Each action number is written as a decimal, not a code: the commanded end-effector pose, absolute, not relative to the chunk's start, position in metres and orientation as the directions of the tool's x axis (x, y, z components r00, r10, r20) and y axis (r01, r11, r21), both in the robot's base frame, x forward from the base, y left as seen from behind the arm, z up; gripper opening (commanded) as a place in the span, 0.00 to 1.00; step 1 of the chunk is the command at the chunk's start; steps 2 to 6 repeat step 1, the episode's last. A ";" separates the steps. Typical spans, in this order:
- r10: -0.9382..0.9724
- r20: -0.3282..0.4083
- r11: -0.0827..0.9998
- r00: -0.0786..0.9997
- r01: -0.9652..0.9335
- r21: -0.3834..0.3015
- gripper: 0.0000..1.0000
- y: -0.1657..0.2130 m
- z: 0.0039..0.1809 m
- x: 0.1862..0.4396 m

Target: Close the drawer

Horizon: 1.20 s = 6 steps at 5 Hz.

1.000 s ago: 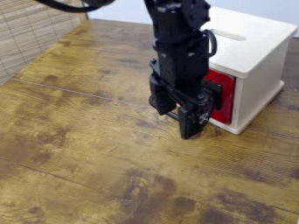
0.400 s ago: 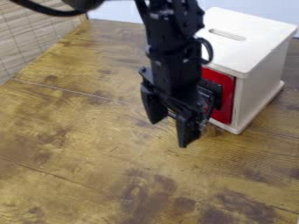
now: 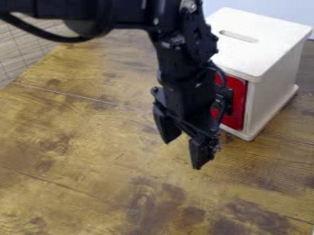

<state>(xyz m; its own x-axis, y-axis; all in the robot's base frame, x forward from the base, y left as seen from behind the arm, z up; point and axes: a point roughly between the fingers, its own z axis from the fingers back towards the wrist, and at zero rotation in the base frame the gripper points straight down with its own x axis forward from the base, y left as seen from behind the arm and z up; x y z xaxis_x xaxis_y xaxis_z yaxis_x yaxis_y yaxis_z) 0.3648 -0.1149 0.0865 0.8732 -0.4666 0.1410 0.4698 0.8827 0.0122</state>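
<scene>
- Tool [image 3: 185, 147] is wide open, pointing down over the wood surface [image 3: 92, 165], nothing in it
- White box [image 3: 262, 60] sits to the right, slotted top up
- Red drawer [image 3: 234, 101] is in the box's front, partly hidden behind the arm, tbh

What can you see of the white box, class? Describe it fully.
The white box stands upright on the brown wooden table, at the upper right. It looks like smooth painted wood or plastic, with a slot in its flat top and a plain side. Its red front is partly hidden by the black arm, so contact is unclear.
</scene>
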 end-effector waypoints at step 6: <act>-0.445 0.161 0.892 0.881 0.452 -0.007 1.00 -0.091 0.103 0.374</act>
